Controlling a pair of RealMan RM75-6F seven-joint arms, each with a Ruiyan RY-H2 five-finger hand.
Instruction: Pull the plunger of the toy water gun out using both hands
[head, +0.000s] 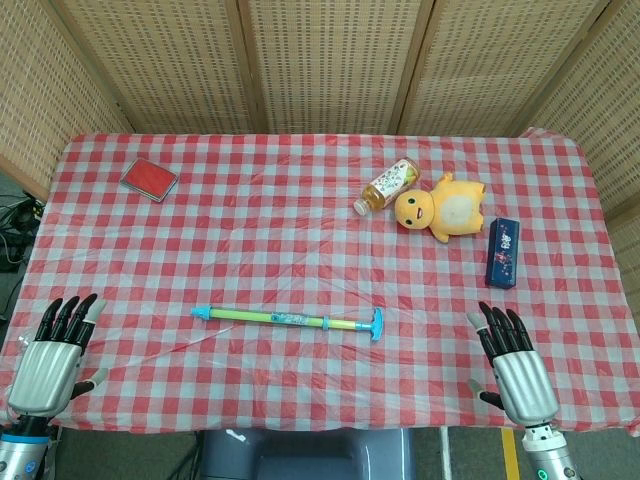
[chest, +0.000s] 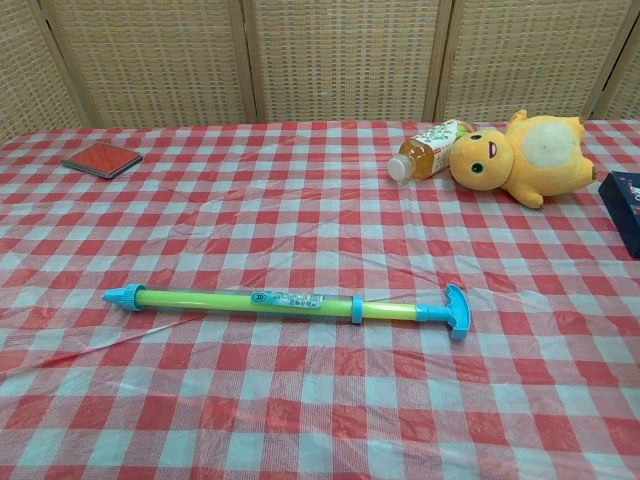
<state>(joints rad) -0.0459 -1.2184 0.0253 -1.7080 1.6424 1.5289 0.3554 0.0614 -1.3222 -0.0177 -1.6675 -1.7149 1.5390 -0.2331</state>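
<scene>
The toy water gun (head: 285, 319) (chest: 285, 301) lies flat on the checked cloth near the front middle: a long green tube with a blue nozzle at its left end and a blue T-shaped plunger handle (head: 376, 327) (chest: 453, 310) at its right end, pulled partly out of the tube. My left hand (head: 52, 358) hovers over the table's front left corner, fingers spread, holding nothing. At the front right corner my right hand (head: 515, 366) hovers the same way, empty. Both hands are well apart from the gun. The chest view shows neither hand.
A red flat case (head: 149, 180) (chest: 101, 159) lies at the back left. A small drink bottle (head: 388, 186) (chest: 430, 148) lies beside a yellow plush toy (head: 440, 209) (chest: 520, 157) at the back right. A dark blue box (head: 502, 251) (chest: 625, 205) sits near the right edge.
</scene>
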